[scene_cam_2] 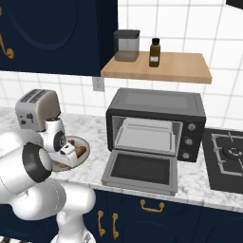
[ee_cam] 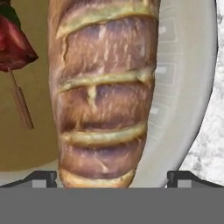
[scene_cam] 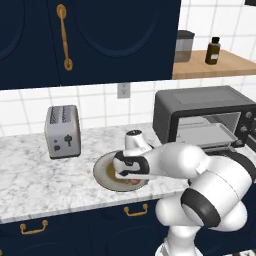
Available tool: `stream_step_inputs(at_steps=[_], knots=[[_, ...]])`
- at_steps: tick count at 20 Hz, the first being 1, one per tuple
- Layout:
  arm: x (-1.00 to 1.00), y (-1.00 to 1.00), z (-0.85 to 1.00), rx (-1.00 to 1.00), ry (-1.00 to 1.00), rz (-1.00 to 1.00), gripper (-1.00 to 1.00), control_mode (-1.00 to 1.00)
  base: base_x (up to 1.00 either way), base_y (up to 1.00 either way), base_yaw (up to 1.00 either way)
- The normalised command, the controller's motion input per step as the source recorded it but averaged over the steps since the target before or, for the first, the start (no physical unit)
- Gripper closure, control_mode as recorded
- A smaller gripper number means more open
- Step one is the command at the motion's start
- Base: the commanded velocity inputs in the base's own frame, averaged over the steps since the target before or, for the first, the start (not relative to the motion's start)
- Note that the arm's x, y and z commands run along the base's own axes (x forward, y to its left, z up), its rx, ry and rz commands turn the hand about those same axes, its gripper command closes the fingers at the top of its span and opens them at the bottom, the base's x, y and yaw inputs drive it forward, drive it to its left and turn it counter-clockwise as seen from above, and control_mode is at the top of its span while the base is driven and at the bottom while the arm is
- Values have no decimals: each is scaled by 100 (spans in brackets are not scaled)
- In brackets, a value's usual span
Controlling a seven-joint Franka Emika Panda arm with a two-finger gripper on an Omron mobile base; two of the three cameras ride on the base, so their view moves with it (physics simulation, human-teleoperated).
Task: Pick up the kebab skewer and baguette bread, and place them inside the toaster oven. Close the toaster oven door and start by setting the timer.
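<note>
On the round plate at the front of the marble surface, the baguette bread lies lengthwise along the hand view, between the spread tool fingertips, beside the kebab skewer.

Arm bent low, hand pointing down, fingers spread wide.

I'm looking into a home kitchen: a marble desk under navy cabinets with brass handles, white tiled wall, a silver toaster on the left, the toaster oven and a gas hob far right.
</note>
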Motion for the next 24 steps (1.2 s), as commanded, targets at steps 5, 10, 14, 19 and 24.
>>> stream_step_inputs(at_steps=[5, 10, 14, 19, 24], knots=[[35, 0, -10, 0, -1, 0, -100, -100, 0, 0, 0], [7, 0, -8, 0, -1, 0, 100, -100, 0, 0, 0], [-12, 0, -6, 0, 0, 0, 100, -100, 0, 0, 0], [-42, -28, 40, 4, -4, 1, 100, -100, 0, 0, 0], [-66, -89, 100, 5, -11, 18, 100, -100, 0, 0, 0]])
